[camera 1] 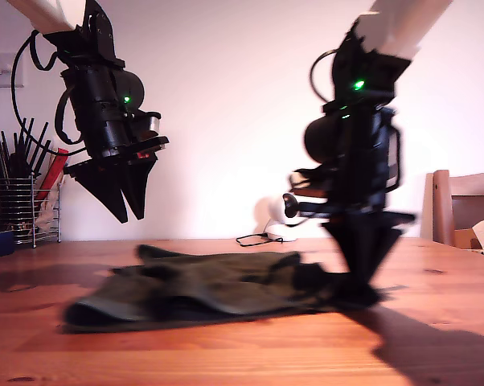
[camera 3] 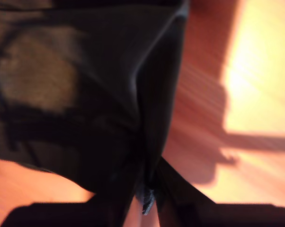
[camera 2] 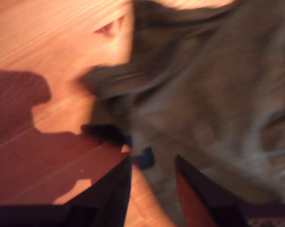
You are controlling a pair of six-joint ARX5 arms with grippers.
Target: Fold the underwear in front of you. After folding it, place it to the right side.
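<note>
On the table: the wooden table (camera 1: 435, 322) carries everything, and the underwear (camera 1: 202, 289) lies flat and wrinkled near its middle, running 9 to 3 o'clock in the exterior view.
Underwear: dark olive cloth; its 3 o'clock end is bunched and pinched up, while the rest rests on the wood.
Second gripper: my second gripper (camera 1: 363, 285) is down at that 3 o'clock end, its jaws together on a fold of cloth (camera 3: 85, 94), which drapes away from the tips (camera 3: 149, 163).
First gripper: my first gripper (camera 1: 129, 201) hangs well above the 9 o'clock end, jaws apart with nothing between them (camera 2: 153, 161); the cloth edge (camera 2: 204, 85) and bare wood lie below.
Risk, one-ended pull: with only one end held, I judge a lift would drag or twist the garment rather than fold it.
Risk, thin pinch: the bite looks small, so the cloth could slip out.
Risk, blur: both wrist views are smeared, so seams are hard to place.
Chair: a wooden chair (camera 1: 467, 201) stands at 3 o'clock, beyond the table edge.
Rack: a wire utensil rack (camera 1: 29, 209) sits at 9 o'clock, well apart.
Camera: a small white camera (camera 1: 290, 205) with its cable (camera 1: 258, 239) stands at 12 o'clock behind the cloth, apart from the fold path.
</note>
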